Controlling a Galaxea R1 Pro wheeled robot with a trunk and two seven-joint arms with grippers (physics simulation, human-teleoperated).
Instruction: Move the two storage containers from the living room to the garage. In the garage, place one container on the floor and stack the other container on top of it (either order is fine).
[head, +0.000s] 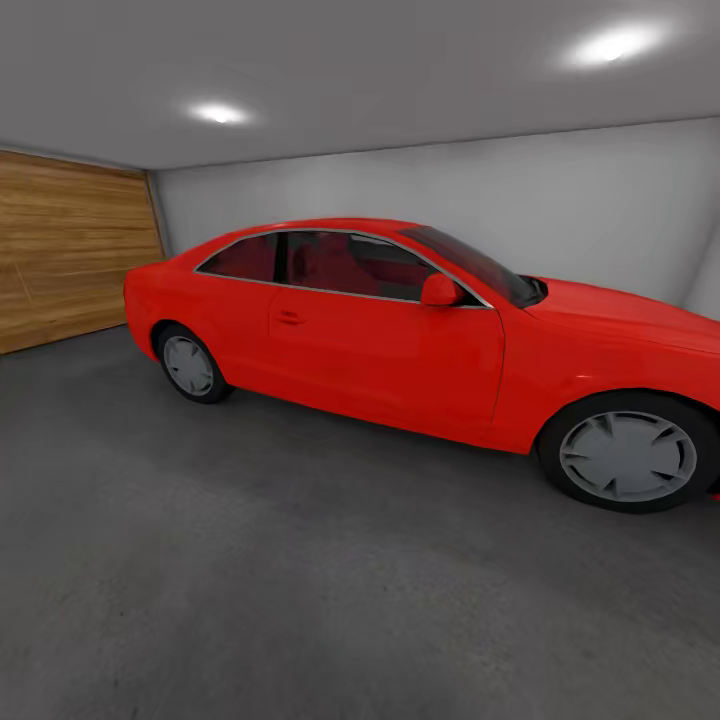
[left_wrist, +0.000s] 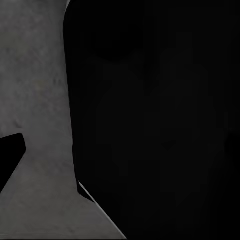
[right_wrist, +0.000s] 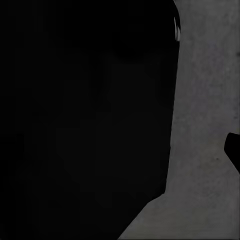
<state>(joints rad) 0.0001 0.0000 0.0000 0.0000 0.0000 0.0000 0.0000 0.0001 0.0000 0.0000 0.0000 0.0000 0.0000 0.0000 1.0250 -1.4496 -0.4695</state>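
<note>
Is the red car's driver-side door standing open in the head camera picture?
No, the red car has its door shut flush with the body, parked on the grey floor.

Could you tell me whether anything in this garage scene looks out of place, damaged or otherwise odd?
Nothing stands out. The red car sits level on the grey concrete floor, looks undamaged, and the wood-panelled door is shut. Both wrist views are mostly dark shapes over bare concrete, too dark to judge.
</note>
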